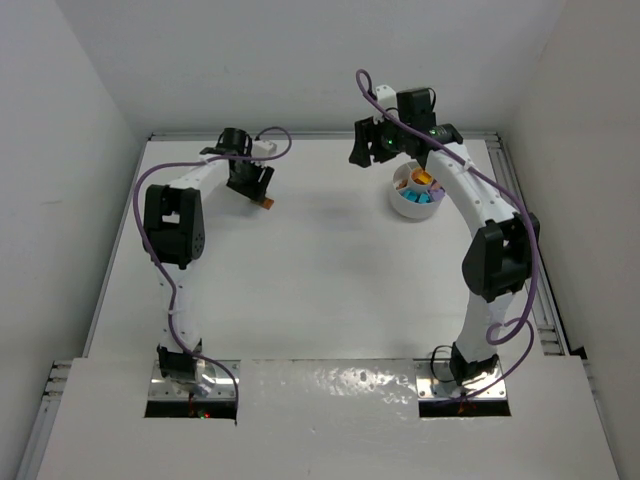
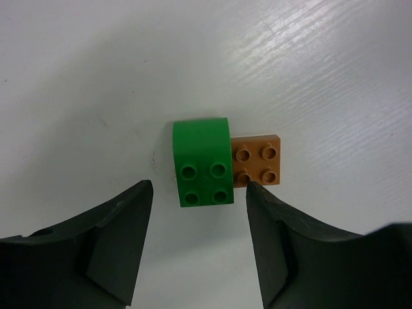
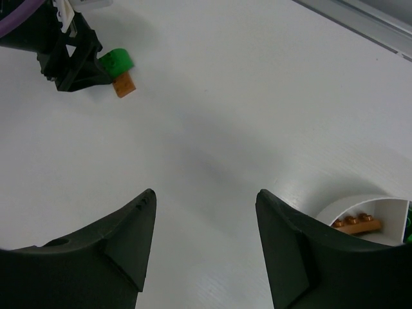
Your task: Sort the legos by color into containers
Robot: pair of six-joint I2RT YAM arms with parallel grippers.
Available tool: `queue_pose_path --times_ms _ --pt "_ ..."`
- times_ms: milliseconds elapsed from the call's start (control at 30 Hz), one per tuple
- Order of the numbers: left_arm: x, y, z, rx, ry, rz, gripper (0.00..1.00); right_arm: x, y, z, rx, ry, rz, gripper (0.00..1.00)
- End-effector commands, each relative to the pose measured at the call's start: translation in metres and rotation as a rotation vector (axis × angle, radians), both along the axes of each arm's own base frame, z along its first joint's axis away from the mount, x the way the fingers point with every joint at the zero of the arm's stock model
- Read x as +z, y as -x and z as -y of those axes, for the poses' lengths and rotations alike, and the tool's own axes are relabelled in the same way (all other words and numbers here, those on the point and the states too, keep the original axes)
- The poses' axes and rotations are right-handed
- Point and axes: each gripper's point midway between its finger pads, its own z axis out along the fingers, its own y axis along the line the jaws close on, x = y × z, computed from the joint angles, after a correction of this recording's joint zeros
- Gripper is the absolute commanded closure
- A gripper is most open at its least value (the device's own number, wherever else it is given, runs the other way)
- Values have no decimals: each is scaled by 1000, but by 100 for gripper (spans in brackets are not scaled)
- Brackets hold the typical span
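**A:** Where does the target lie from the left fingers?

**B:** Straight ahead on the worktop. The green brick has its near end just between the two tips. The fingers stand apart and nothing is clamped. I cannot tell their height above the brick from the wrist view.

**A:** Long axis?

**B:** It runs away from the wrist camera, in line with the fingers. Judgement: closing would take the brick across its short width, which suits a grasp.

**A:** Complication?

**B:** The brown brick touches the green one's right side, and its near corner sits right at the right-hand tip. It looks like a flatter plate. Judgement: that tip may land on it or drag it along unless the fingers shift slightly left or come down cleanly between the two.

**A:** And the other arm?

**B:** The right fingers are also apart and hold nothing. They hang beside the white dish, where a brown piece already lies in one wedge. The pair of bricks is well apart from them, across the worktop.

**A:** So which arm is nearer?

**B:** The left, clearly. The dish is on the right arm's side, so the carry will be long.
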Motion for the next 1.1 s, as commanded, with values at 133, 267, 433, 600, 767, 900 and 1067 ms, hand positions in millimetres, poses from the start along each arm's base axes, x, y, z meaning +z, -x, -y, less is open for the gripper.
queue_pose_path --times_ms 133,267,433,600,767,900,1067 --pt "10 -10 10 25 14 55 53 20 0 -2 12 3 50 38" --pt "3 -5 12 34 27 23 71 21 1 1 9 14 57 38" --pt "13 -10 20 55 81 34 100 13 5 -8 31 7 32 39" --pt "70 -33 36 54 175 134 100 12 2 -33 -57 -141 -46 42" --pt "149 -47 68 9 306 270 100 34 -20 -65 -176 -481 -78 49" --pt "183 -43 98 -56 385 309 100 47 -30 -88 -186 -580 -35 50" --pt "203 -44 120 -35 510 301 100 34 -43 -98 -238 -598 -82 49"
